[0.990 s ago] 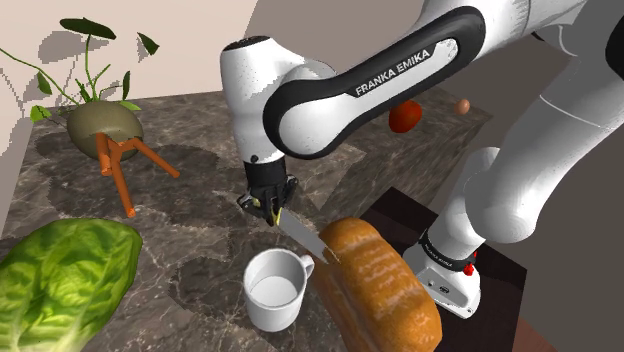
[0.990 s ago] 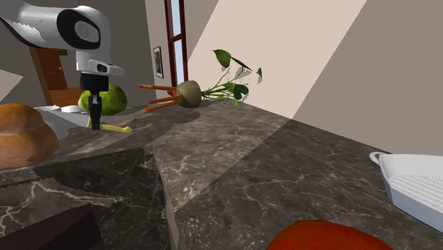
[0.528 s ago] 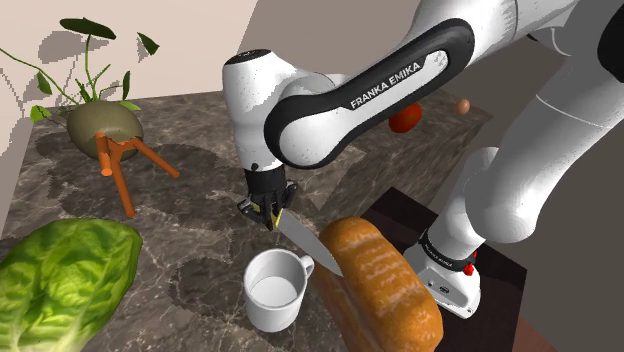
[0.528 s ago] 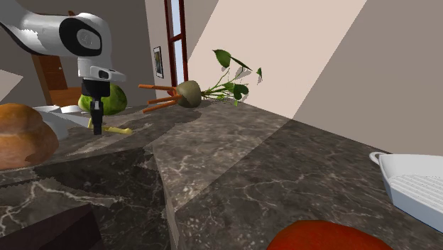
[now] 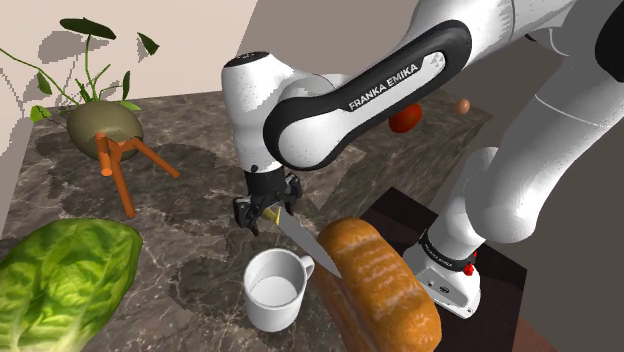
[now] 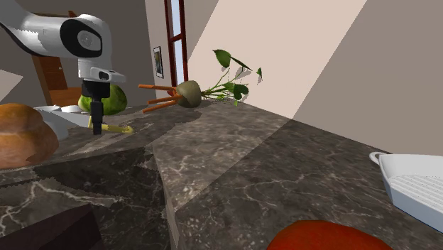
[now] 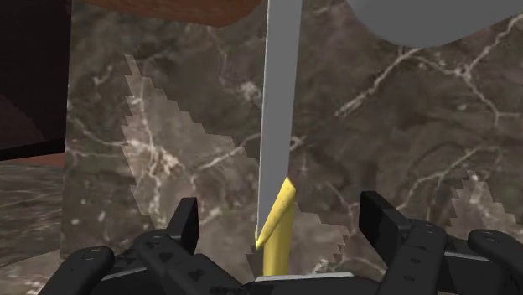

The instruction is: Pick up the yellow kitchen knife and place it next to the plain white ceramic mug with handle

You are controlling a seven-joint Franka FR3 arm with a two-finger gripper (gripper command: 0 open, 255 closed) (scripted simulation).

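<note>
The knife has a yellow handle [image 5: 270,211] and a grey blade [image 5: 305,241]. It lies on the dark marble counter [image 5: 200,200], its blade pointing between the white mug [image 5: 275,290] and the bread loaf [image 5: 380,288]. My gripper [image 5: 266,212] hovers low over the handle with its fingers spread. In the wrist view the handle [image 7: 278,226] sits between the two black fingers [image 7: 184,222] and neither touches it; my gripper [image 7: 283,226] is open. The blade [image 7: 281,109] runs past the mug's handle. From the second exterior view, my gripper [image 6: 97,125] stands over the yellow handle [image 6: 117,128].
A large lettuce [image 5: 60,285] lies at the shoulder view's lower left. A potted plant on an orange stand [image 5: 105,130] is at the back. A tomato [image 5: 405,117] and an egg [image 5: 463,105] sit far back. A white tray [image 6: 415,188] is at the second exterior view's right edge.
The gripper came down a little with the knife, then its fingers spread and let go of the yellow handle. The knife now rests beside the mug.
</note>
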